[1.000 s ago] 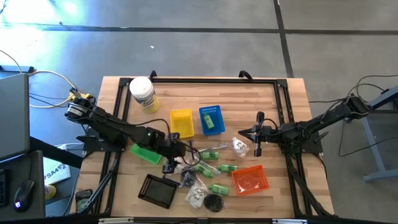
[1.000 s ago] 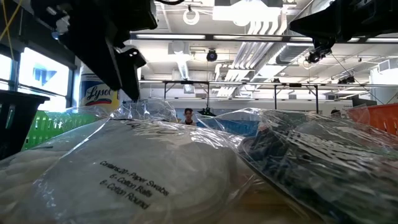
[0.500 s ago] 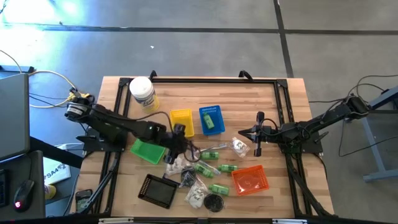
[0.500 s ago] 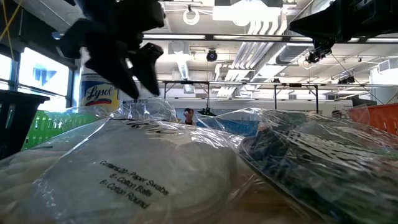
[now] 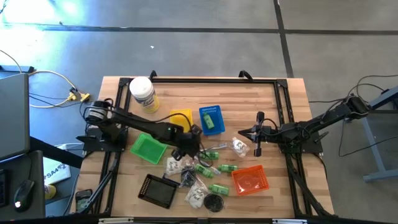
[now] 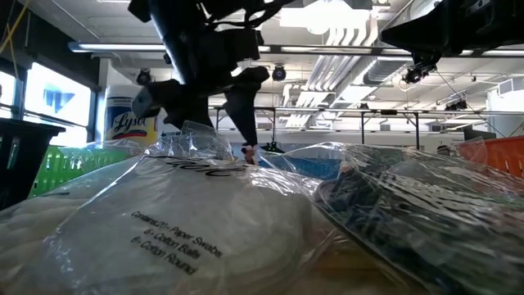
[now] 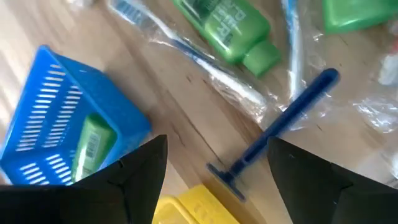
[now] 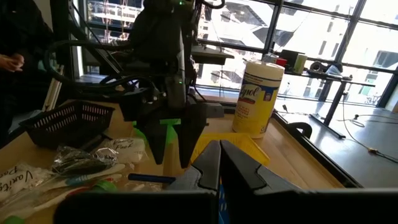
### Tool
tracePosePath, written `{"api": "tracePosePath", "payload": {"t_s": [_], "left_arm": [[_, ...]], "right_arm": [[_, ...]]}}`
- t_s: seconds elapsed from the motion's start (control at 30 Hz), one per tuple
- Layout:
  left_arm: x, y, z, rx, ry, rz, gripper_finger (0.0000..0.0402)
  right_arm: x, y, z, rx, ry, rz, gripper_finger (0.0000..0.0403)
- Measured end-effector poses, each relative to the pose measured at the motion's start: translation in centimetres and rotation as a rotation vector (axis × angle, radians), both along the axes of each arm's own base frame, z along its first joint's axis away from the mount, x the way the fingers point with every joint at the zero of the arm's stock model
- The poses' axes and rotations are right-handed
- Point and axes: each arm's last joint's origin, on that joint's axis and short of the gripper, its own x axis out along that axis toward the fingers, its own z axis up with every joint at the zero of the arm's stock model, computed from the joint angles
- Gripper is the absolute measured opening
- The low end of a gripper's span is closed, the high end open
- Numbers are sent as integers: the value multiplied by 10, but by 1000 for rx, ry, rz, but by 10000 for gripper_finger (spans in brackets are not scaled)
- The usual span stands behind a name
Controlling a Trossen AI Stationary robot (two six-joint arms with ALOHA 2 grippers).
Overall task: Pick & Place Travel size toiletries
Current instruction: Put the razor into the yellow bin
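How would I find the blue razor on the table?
Find the blue basket in the middle of the wooden table. The blue razor lies on bare wood just beside it, between the left gripper's open fingers. Unlike the wrapped toothbrushes nearby, it has no packet.

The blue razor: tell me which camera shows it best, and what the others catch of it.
The left wrist view: the blue razor lies large on bare wood between the open left end effector's fingers. The right wrist view shows only a thin blue sliver below that end effector; in the high and low views I cannot make it out.
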Motion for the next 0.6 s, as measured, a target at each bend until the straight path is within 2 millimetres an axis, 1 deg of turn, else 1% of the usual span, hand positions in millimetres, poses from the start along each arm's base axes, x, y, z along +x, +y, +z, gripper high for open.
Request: {"api": "tracePosePath", "payload": {"t_s": [0.1, 0.17, 0.33, 0.6], "left_arm": [[1, 0, 0, 10, 31, -15, 267], [-1, 0, -2, 24, 67, -73, 267], [-1, -2, -3, 54, 90, -217, 267], [8, -2, -30, 147, 165, -315, 267]], "right_arm": [[0, 0, -1, -3, 13, 0, 3], [0, 0, -1, -4, 12, 0, 3], [0, 0, -1, -6, 15, 0, 3], [0, 0, -1, -5, 14, 0, 3]]}}
